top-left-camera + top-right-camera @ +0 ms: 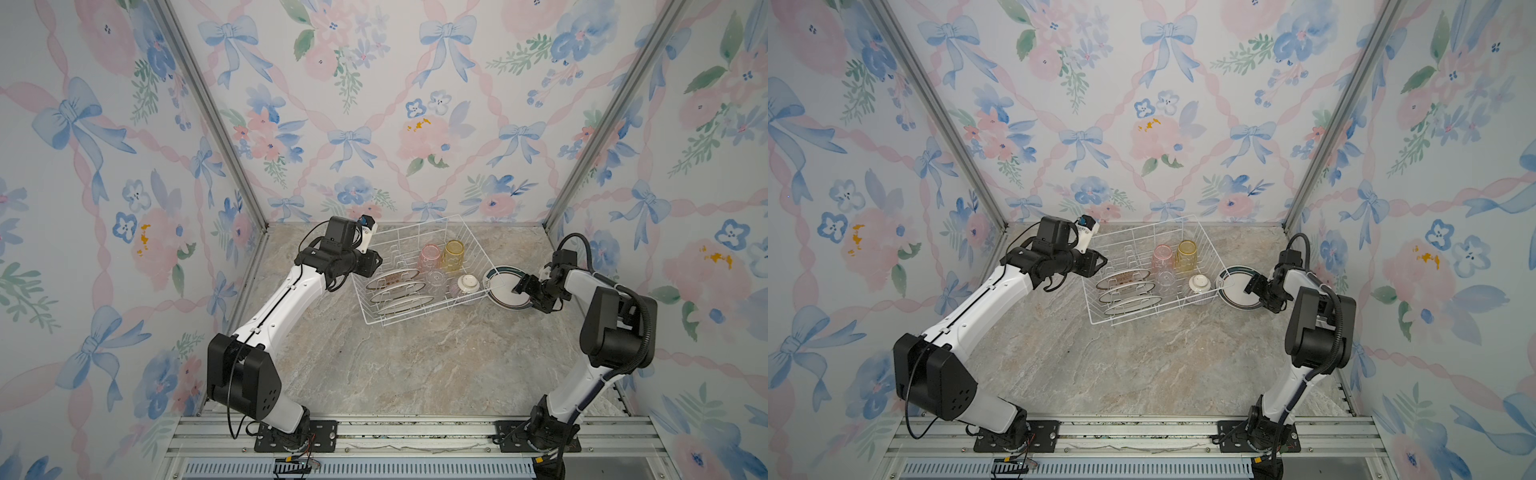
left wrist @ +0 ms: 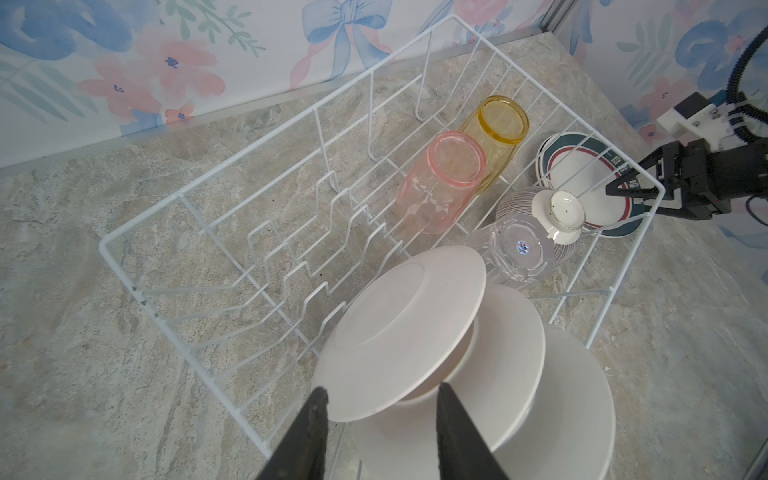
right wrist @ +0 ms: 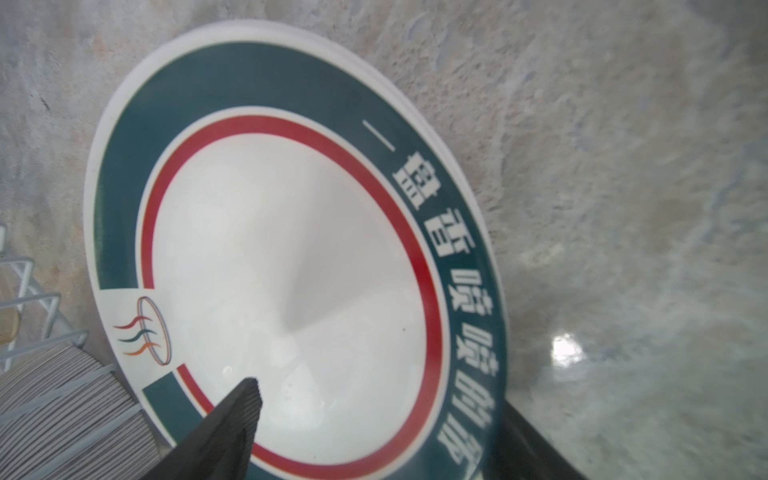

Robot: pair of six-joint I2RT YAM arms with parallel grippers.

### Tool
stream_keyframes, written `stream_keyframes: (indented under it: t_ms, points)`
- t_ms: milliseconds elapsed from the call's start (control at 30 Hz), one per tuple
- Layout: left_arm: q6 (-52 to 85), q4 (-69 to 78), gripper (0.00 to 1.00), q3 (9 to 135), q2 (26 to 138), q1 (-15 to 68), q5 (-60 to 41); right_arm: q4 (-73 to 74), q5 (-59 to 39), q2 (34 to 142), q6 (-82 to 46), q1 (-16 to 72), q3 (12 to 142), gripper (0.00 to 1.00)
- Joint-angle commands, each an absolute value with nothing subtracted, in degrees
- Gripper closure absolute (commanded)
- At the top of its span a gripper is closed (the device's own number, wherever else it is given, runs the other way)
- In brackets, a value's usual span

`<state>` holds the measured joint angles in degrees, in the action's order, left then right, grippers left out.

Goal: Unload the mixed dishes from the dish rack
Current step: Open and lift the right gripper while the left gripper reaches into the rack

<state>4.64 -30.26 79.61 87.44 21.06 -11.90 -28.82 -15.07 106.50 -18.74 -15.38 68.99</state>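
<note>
table (image 1: 415,365): grey-beige marbled stone, carrying everything.
white wire rectangular dish rack (image 1: 415,239): sits askew toward the back of the table, between the two arms.
three round white plates (image 1: 398,292): on edge in the upright dividers at the rack's near-left end, one behind another. The rearmost shows an orange-brown pattern on its face.
pink glass tumbler (image 1: 430,255): in the rack's open half, just beside the yellow one.
yellow glass tumbler (image 1: 453,251): next to the pink one, toward the rack's far right corner.
clear glass tumbler (image 1: 435,279): base up, in front of the pink one and just beside the bowl.
small purple-striped bowl (image 1: 467,286): upside down, foot ring up, in the rack's near right corner.
round white plate with a dark green rim and a red ring (image 3: 291,257): face up on the table just outside the rack's right end, on top of a second plate (image 2: 542,156) whose edge shows beneath.
left claw (image 2: 382,392): released, jaws partly apart, holding nothing. It hovers over the rack's left end above the rim of the nearest standing plate.
right claw (image 1: 521,286): released, jaws spread across the green-rimmed plate's outer edge, one finger (image 3: 245,399) over its white centre, the other outside the rim.
</note>
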Motion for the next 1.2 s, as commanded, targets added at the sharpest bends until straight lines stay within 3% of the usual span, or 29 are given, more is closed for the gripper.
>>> stream_keyframes:
  t_ms: [0, 300, 567, 900, 1167]
  points:
    - [3.09, -31.92, 0.58, 79.15, 88.13, 22.16, -11.19, -30.43, -14.72, 107.67, -17.78, -14.42, 70.61, 0.19]
    - [-1.59, -34.63, 0.61, 79.28, 89.34, 29.07, 0.06, -31.94, -14.94, 95.26, -16.63, -22.22, 65.41, 0.18]
    - [-7.59, -34.72, 0.58, 81.49, 92.33, 35.30, 11.64, -34.38, -17.17, 85.89, -15.85, -22.18, 65.74, 0.18]
    - [-10.45, -34.95, 0.56, 85.89, 97.76, 36.01, 16.59, -35.18, -18.53, 81.49, -15.64, -20.48, 66.09, 0.17]
    - [-12.46, -35.15, 0.56, 87.86, 100.52, 35.45, 14.09, -35.00, -19.16, 81.12, -15.54, -20.63, 65.79, 0.17]
